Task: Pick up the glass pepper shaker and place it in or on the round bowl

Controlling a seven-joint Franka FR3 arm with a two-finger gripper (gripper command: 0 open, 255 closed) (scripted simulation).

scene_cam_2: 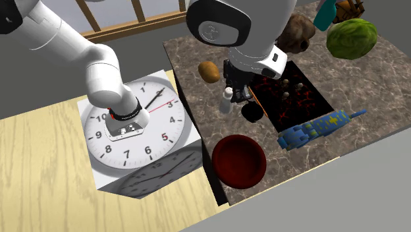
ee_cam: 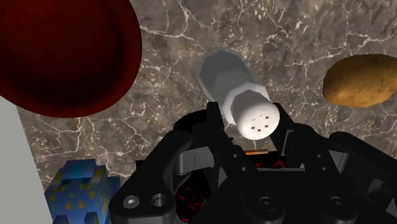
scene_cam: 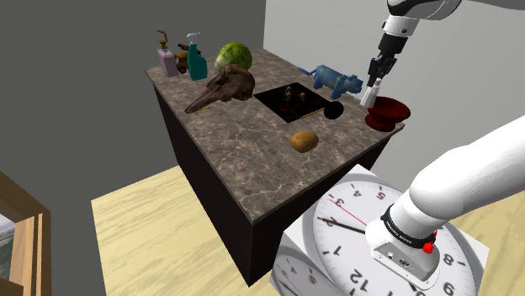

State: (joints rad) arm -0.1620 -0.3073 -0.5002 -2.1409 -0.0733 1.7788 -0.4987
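My black gripper (scene_cam: 374, 77) is shut on a pale, faceted pepper shaker (scene_cam: 368, 96) with a dotted white cap, held in the air over the marble counter. In the wrist view the fingers (ee_cam: 215, 130) clasp the shaker (ee_cam: 236, 94) just below its cap. The round dark red bowl (scene_cam: 395, 110) sits at the counter's near corner, close beside and below the shaker. In the second exterior view the shaker (scene_cam_2: 226, 103) hangs under the gripper (scene_cam_2: 235, 92), with the bowl (scene_cam_2: 220, 150) a short way toward the counter's end. The bowl (ee_cam: 63, 57) lies off to one side of the fingers.
On the counter are a potato (scene_cam: 304, 140), a black ball (scene_cam: 334, 110), a blue spotted toy animal (scene_cam: 336, 81), a dark tray (scene_cam: 290, 101), a brown skull (scene_cam: 223, 89), a green cabbage (scene_cam: 234, 57) and two bottles (scene_cam: 196, 59). The clock-faced stand (scene_cam: 353, 227) is beside the counter.
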